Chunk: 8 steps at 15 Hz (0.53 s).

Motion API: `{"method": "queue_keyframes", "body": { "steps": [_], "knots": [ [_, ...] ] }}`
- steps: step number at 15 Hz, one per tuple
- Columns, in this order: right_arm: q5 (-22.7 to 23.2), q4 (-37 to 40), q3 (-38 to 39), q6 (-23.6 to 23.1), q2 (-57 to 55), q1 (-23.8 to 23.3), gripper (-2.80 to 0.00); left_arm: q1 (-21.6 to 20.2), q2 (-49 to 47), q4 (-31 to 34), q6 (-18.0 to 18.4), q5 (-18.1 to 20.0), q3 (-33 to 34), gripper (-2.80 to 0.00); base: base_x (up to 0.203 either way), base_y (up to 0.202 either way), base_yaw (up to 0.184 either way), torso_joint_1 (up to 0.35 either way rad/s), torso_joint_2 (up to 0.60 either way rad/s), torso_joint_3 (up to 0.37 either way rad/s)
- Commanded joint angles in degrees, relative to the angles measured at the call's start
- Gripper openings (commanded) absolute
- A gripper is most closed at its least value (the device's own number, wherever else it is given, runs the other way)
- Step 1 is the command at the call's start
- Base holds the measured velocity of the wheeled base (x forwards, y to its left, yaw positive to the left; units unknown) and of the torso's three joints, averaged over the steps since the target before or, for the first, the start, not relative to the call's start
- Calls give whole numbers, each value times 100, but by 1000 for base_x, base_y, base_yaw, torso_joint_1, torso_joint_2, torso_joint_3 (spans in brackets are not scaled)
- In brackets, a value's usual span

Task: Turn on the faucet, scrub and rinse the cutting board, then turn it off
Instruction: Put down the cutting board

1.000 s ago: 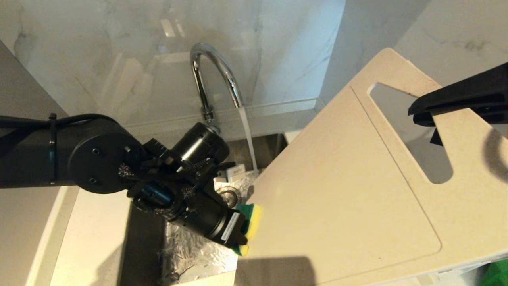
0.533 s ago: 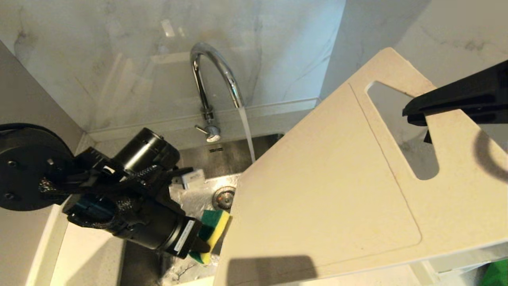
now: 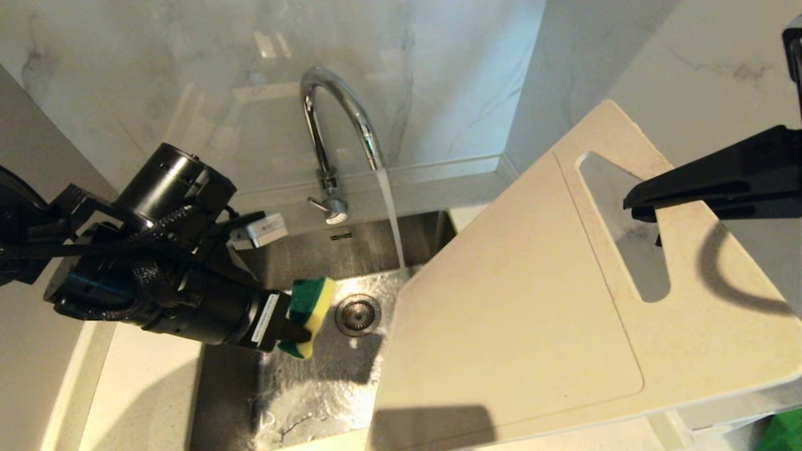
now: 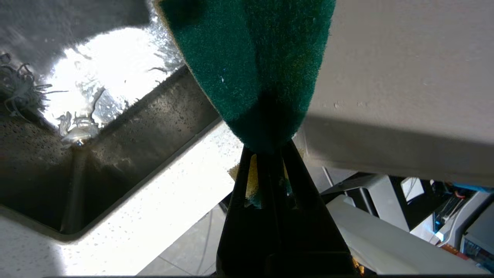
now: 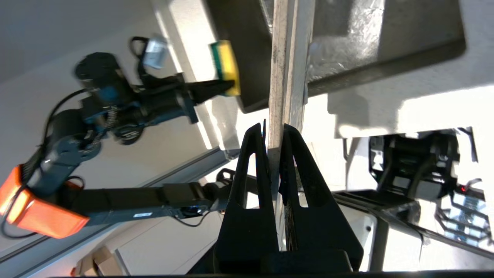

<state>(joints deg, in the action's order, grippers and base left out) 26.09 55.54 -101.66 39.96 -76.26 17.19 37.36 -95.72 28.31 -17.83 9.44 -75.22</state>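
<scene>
The chrome faucet (image 3: 341, 119) runs a stream of water into the steel sink (image 3: 326, 394). Its small lever (image 3: 324, 205) sticks out at the base. My right gripper (image 3: 633, 205) is shut on the cream cutting board (image 3: 520, 313) at its handle slot and holds it tilted over the sink's right side; the board's edge (image 5: 283, 69) stands between the jaws (image 5: 274, 133). My left gripper (image 3: 294, 332) is shut on a green-and-yellow sponge (image 3: 310, 307), over the sink left of the drain (image 3: 357, 314) and apart from the board. The sponge's green side (image 4: 254, 58) shows at the top middle of the left wrist view.
A marble wall (image 3: 188, 94) rises behind the sink. Pale countertop (image 3: 138, 401) lies along the sink's left side. Something green (image 3: 783, 432) shows at the bottom right corner below the board.
My left gripper pulled the sponge off the board's lower left edge, leftward and up over the sink. The board shifted a little in my right gripper, which still holds it.
</scene>
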Motion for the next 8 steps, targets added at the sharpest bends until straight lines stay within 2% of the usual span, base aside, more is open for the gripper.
{"method": "queue_keyframes", "body": {
  "steps": [1, 4, 8],
  "knots": [
    [10, 241, 6, 21, 45, 4, -280, -19, 80, 17, -10, 23, -19, -280, 0, 0, 0, 0, 0, 0],
    [-15, 963, 6, -19, 389, 0, -280, -19, 80, 17, -10, 23, -28, -280, 0, 0, 0, 0, 0, 0],
    [-590, 1995, 78, -171, 620, 4, -280, -19, 54, 17, -1, 32, -90, -280, 0, 0, 0, 0, 0, 0]
  ]
}}
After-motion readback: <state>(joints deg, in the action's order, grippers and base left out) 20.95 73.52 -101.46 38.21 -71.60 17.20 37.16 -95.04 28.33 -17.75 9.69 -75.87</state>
